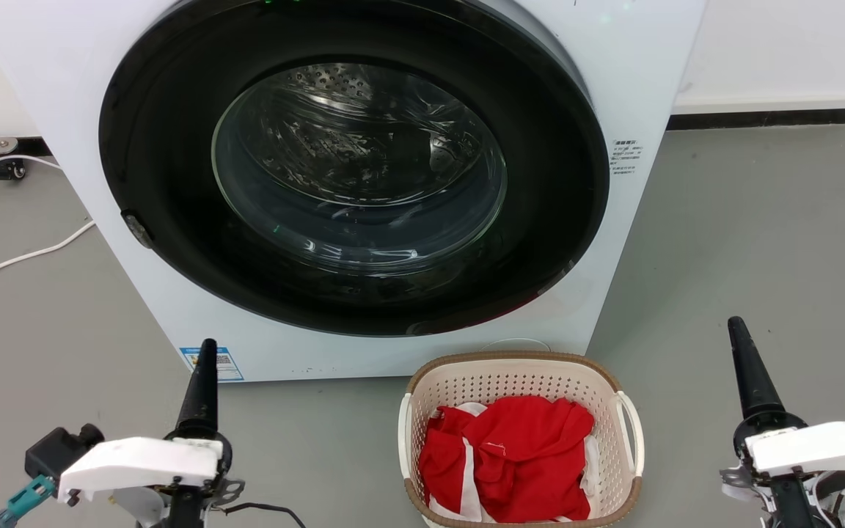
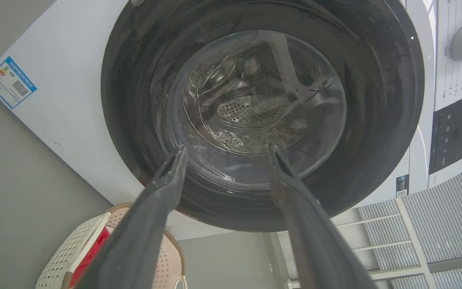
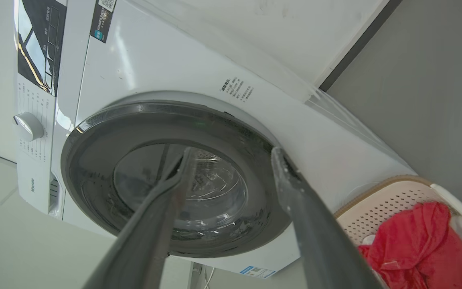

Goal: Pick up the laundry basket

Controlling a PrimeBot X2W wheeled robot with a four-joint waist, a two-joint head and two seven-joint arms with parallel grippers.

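The laundry basket (image 1: 510, 383) stands on the floor just in front of the washer's lower right corner. It is cream and perforated, with a brown rim and white side handles, and holds red and white cloth (image 1: 510, 455). My left gripper (image 1: 206, 352) is at the lower left, well to the left of the basket and apart from it. Off to the basket's right is my right gripper (image 1: 738, 330), also apart from it. In the left wrist view my left gripper (image 2: 226, 150) is open and empty, with the basket (image 2: 64, 257) at the lower left. My right gripper (image 3: 233, 151) is open and empty too, with the basket (image 3: 391, 200) at the lower right.
A white front-loading washer (image 1: 642, 88) with a shut dark round door (image 1: 173, 220) stands directly behind the basket. A white cable (image 1: 19, 257) lies on the grey floor at the left. Open floor (image 1: 760, 242) lies to the right of the washer, and a white wall with a dark baseboard (image 1: 760, 117) runs behind.
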